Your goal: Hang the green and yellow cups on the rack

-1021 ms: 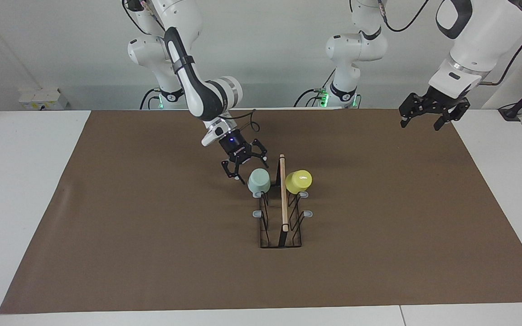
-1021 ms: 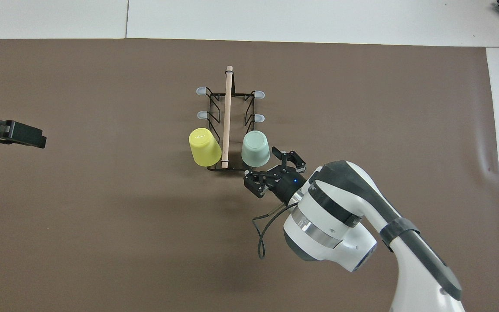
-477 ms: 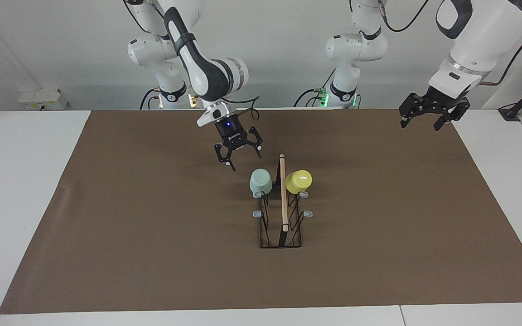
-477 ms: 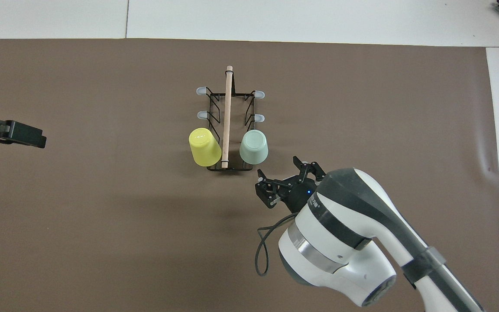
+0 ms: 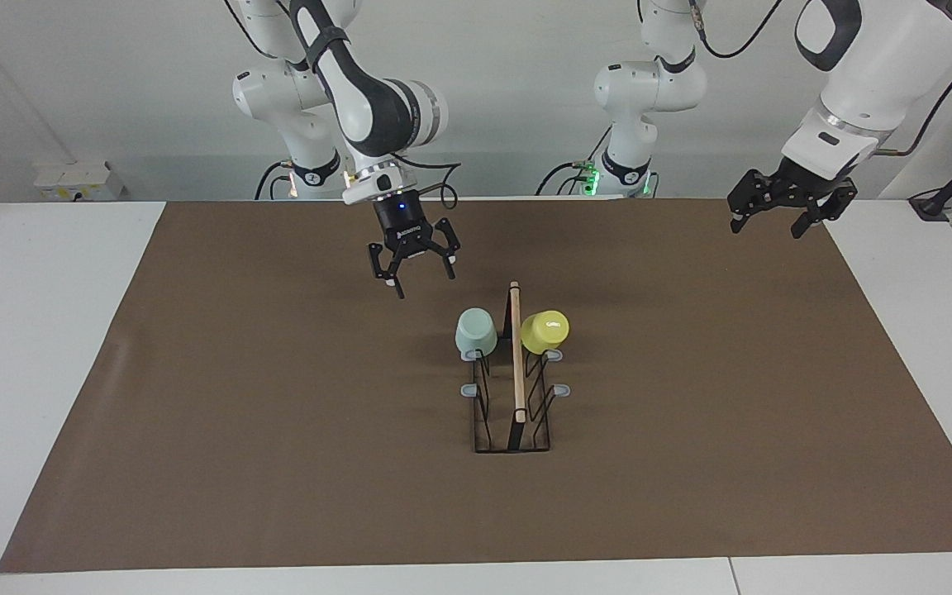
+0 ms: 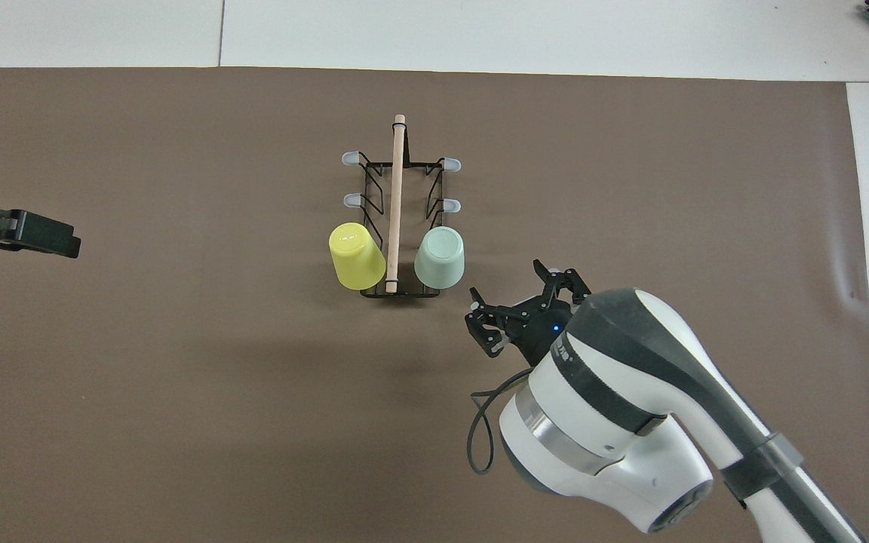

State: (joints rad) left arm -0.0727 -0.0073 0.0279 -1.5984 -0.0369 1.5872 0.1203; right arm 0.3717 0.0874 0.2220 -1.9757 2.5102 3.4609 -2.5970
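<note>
A brown mat [image 5: 278,413] covers the table. At its middle stands the rack [image 5: 514,413], its robot-end prongs carrying the upturned green cup [image 5: 475,330] and yellow cup [image 5: 545,330]. The right gripper [image 5: 411,266] hangs spread wide and empty over the mat, near the green cup. The left gripper [image 5: 790,211] waits, open and empty, over the mat's edge.

Mat [image 5: 278,413] bare around rack [image 5: 514,413]; cups [image 5: 474,330] capping prongs.
</note>
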